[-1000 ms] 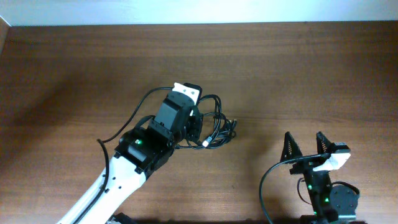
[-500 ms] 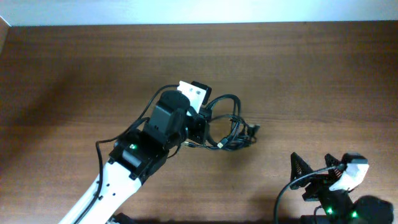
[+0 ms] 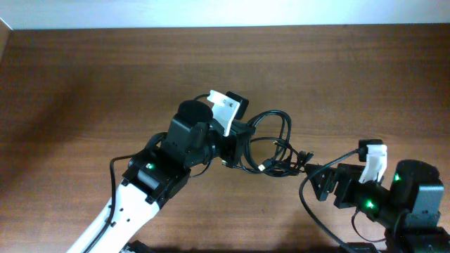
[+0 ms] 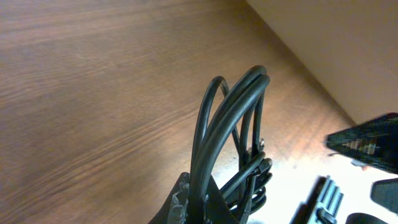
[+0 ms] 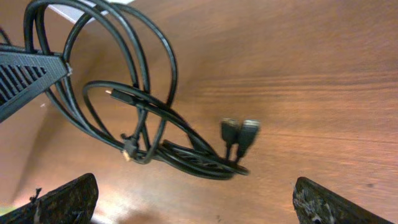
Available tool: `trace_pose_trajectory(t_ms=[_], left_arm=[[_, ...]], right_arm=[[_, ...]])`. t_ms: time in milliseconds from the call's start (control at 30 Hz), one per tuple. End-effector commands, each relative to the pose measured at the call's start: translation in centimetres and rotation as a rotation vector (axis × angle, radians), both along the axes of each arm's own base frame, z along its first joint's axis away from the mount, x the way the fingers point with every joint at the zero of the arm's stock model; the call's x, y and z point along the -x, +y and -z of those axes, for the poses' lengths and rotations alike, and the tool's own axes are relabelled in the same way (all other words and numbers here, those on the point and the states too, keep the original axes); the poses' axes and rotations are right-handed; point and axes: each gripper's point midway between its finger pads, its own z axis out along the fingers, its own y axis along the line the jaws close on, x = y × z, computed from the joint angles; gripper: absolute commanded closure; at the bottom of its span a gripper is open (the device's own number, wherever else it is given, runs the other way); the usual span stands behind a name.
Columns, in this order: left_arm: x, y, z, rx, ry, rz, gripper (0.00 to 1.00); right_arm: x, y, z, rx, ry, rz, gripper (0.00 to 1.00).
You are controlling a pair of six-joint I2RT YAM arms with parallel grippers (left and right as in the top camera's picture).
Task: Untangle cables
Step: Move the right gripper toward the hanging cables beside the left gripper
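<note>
Brown wood-grain desk [image 3: 84, 84], pale wall [image 3: 211, 10] along its far edge. Near the middle, slightly right: cables [image 3: 271, 144] — thin black cords bunched into overlapping loops, held up at the left and hanging clear of the desk at the right. Left gripper [image 3: 239, 139] pressed together on the cables, pinching several strands side by side at the left of the bundle. From the left wrist, tall arches rising straight out of the closed jaws. Right gripper [image 3: 332, 186] spread wide and empty, high over the desk just right of the bundle, aimed at it but apart from it. Two dark plugs [image 5: 239, 134] hanging together at the bundle's right end, nearest the right gripper. One small metal-tipped plug [image 5: 127, 152] hanging among the loops. Exact count of cords impossible to tell through the crossings.

Handling, as a judgement: light, limp yet springy, likely to hold a coil shape and to drag neighbouring loops along. Smooth jacket, probably slippery under a loose pinch. Plugs rigid, best not crushed or yanked. Best purchase for the right gripper probably on the cord just behind the paired plugs — a free end, clear of the knot — rather than on the crossed middle. Then a slow pull away from the left gripper's hold, watching for tightening instead of release.
</note>
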Motion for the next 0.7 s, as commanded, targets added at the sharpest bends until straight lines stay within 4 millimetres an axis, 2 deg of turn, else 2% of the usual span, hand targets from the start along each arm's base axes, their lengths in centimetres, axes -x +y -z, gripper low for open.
trace_pose_trajectory(t_ms=[0,100,267,333,467,633,667], left_arm=[[1.2,-0.9,-2.4,0.083,-0.003,0.056,1.00],[1.1,-0.9,-2.6,0.103,0.018,0.041,1.00],[0.8,-1.2,-3.5,0.154,0.028,0.017,1.00],[0.7,-1.3,-3.9,0.180,0.041,0.006,1.00],[1.7,-2.3,-5.3,0.238,0.023,0.099,1.00],[2.8,-2.9,-5.8,0.265,0.035,0.166,1.00],[3.0,-3.0,-5.8,0.269,0.039,0.179,1.00]], right_arm=[[0.3,1.3,-0.8,-0.047,0.001,-0.072,0.01],[0.4,1.6,-0.9,-0.020,-0.031,-0.126,0.00],[0.4,1.6,-0.8,0.017,-0.064,-0.160,0.05],[0.2,1.2,-0.6,0.040,-0.057,-0.136,0.05],[-0.3,-0.5,0.4,0.115,-0.033,-0.056,0.04],[-0.6,-1.4,0.7,0.155,-0.030,-0.014,0.04],[-0.7,-1.6,0.7,0.165,-0.030,-0.004,0.01]])
